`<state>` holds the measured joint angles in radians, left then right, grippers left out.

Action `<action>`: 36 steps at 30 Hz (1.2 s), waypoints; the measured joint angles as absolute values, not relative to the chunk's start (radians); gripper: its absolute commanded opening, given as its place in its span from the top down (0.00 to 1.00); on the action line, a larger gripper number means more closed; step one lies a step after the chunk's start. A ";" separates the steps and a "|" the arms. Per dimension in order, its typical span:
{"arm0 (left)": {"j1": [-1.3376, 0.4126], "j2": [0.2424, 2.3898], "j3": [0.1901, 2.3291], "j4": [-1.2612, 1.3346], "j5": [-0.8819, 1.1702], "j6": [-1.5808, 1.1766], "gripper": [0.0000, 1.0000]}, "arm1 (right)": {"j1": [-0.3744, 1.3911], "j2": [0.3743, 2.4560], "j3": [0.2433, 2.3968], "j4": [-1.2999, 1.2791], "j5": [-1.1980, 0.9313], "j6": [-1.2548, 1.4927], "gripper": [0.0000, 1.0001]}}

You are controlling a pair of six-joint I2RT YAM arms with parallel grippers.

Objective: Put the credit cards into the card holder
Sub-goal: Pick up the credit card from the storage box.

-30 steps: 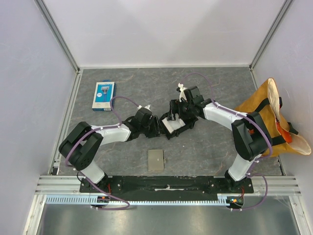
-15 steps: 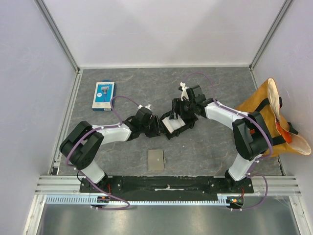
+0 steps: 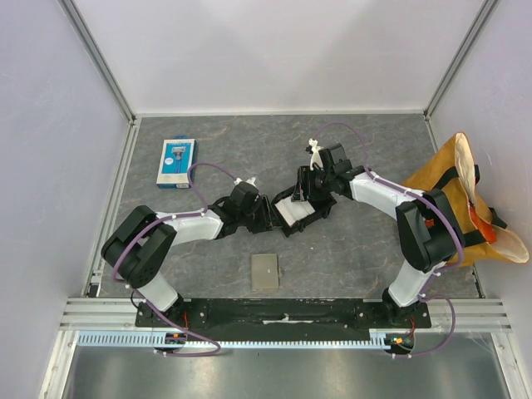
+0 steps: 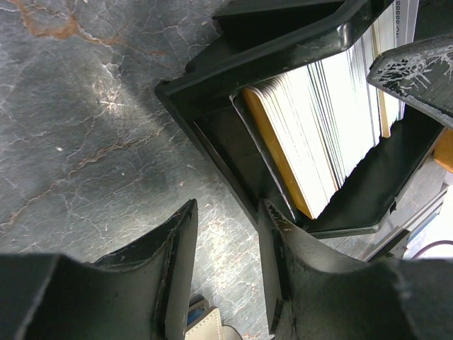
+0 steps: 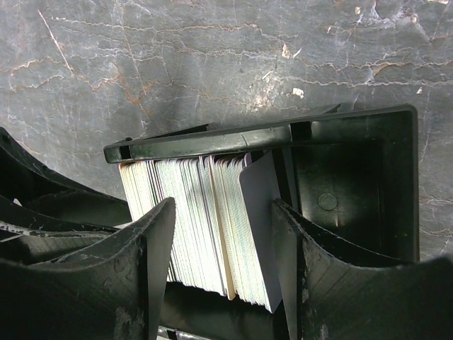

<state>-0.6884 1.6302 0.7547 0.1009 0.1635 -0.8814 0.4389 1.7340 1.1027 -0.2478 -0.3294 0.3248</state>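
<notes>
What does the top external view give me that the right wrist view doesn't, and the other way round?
Only top external: the card holder lying flat near the arm bases, the blue pack and the orange bag. Only right wrist: one card leaning off the stack with its face showing, between the fingers of the right gripper, and the bare end of the tray. Both: the black tray holding the stack.
</notes>
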 measured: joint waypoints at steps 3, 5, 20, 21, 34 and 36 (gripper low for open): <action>-0.688 1.630 0.755 0.101 0.164 -0.881 0.55 | 0.434 1.734 1.103 -0.248 -0.338 0.325 0.37; -0.688 1.632 0.755 0.101 0.164 -0.881 0.55 | 0.433 1.734 1.103 -0.248 -0.340 0.325 0.38; -0.683 1.641 0.760 0.103 0.179 -0.881 0.55 | 0.409 1.733 1.102 -0.241 -0.351 0.347 0.52; -0.683 1.641 0.760 0.103 0.179 -0.882 0.55 | 0.408 1.733 1.102 -0.241 -0.353 0.348 0.55; -0.682 1.643 0.761 0.103 0.186 -0.882 0.55 | 0.386 1.733 1.102 -0.235 -0.388 0.353 0.60; -0.681 1.643 0.763 0.102 0.187 -0.881 0.55 | 0.382 1.733 1.102 -0.231 -0.396 0.356 0.60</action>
<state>-0.6807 1.6432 0.7628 0.1017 0.1867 -0.8814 0.3820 1.7329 1.1015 -0.2306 -0.3962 0.3565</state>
